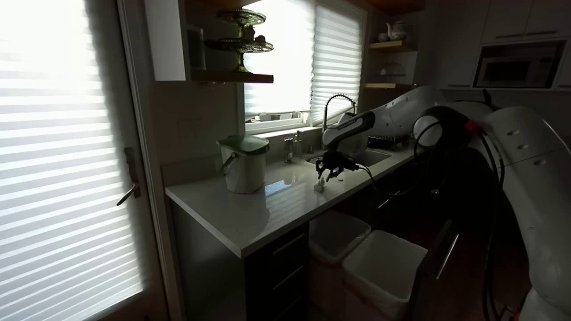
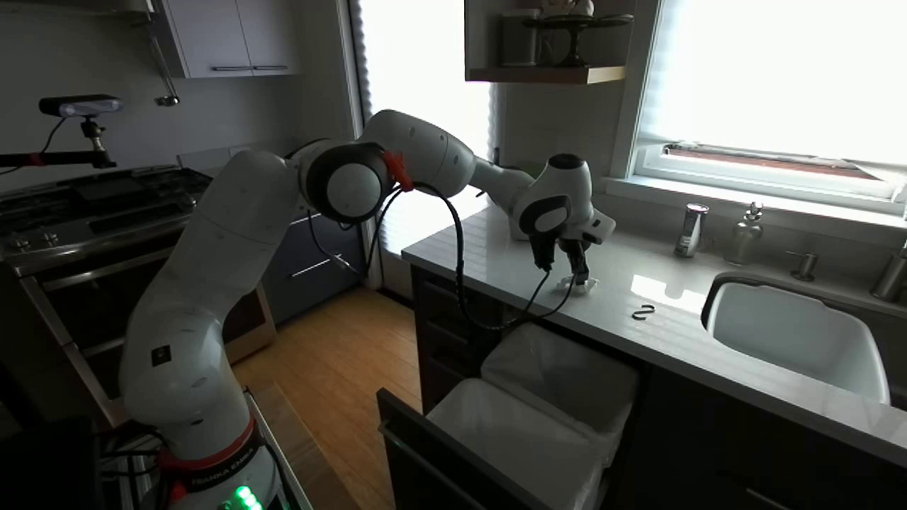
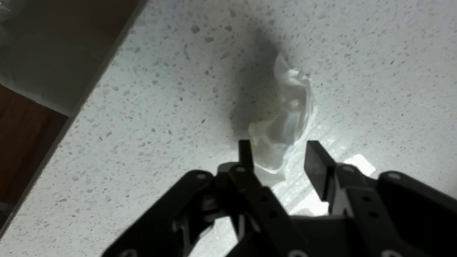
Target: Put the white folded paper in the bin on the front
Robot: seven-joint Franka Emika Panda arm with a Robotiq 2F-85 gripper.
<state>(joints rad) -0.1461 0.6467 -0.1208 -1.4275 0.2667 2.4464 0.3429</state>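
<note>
Light Pinch Wanted

We're seeing moderately parted fingers (image 3: 317, 167) gripping nothing; the white paper (image 3: 290, 121) is lying on the desk (image 3: 171, 150), higher than the bin (image 1: 386, 261). We're judging it light and soft (easily crushed), favouring its middle.

The desk (image 3: 160, 82) looks to us like speckled stone, smooth and glossy enough to mirror bright patches of light. We see thin, crinkled, faintly translucent paper (image 3: 287, 117). The end effector (image 3: 278, 144) appears mostly matt, while the arm (image 2: 241, 212) is smooth with a low sheen. We read the bin (image 1: 388, 261) as plastic, its rim wrapped in wrinkled film (image 1: 372, 296). The floor (image 2: 340, 340) and the shelf (image 2: 606, 74) look like wood, and the sink (image 2: 786, 333) is smooth with a soft gloss.
</note>
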